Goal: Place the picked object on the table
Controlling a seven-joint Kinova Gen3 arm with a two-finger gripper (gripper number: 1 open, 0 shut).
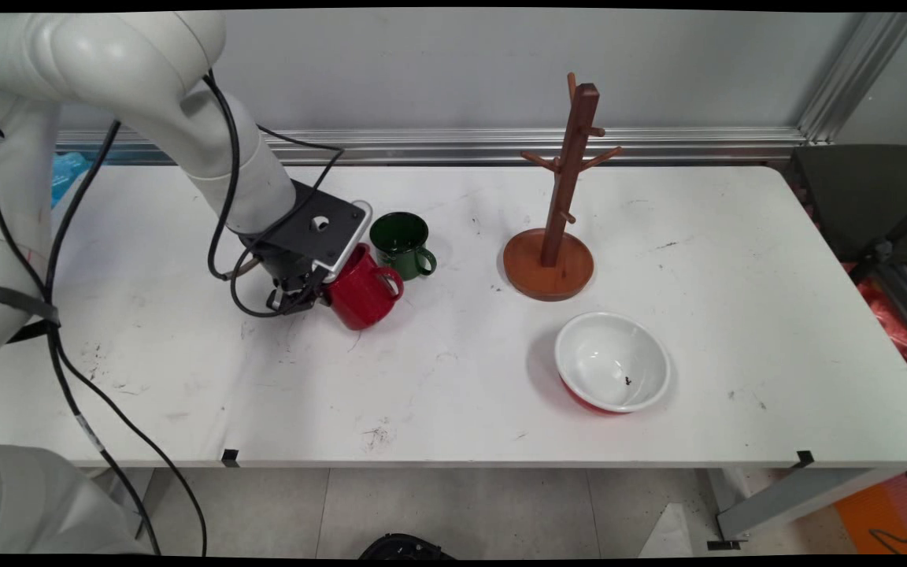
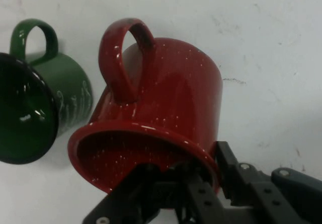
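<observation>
Closest to the lens in the hand view, black linkage of the end effector (image 2: 201,171), closed on the rim of a red speckled enamel mug (image 2: 166,108), one finger inside the mouth and one outside the wall. Mug tipped over, mouth toward the hand, handle uppermost in that view. Seen from the main view, the same red mug (image 1: 359,295) leaning at an angle left of the worktop's (image 1: 453,409) middle, its base low and seemingly on the surface, its rim up against the end effector (image 1: 305,293); actual contact with the surface not clear. Just beside it, toward the wall, a green enamel mug (image 1: 401,244) standing upright, handle pointing right, very close to the red one; whether the two touch, not clear. Further right and well apart, a brown wooden mug tree (image 1: 554,228) on a round base, pegs bare. Nearer the front edge, to the right of centre, a bowl (image 1: 612,362), white inside and red outside, a small dark speck in its bottom. Black cables (image 1: 221,236) looping from the arm down beside the wrist.
</observation>
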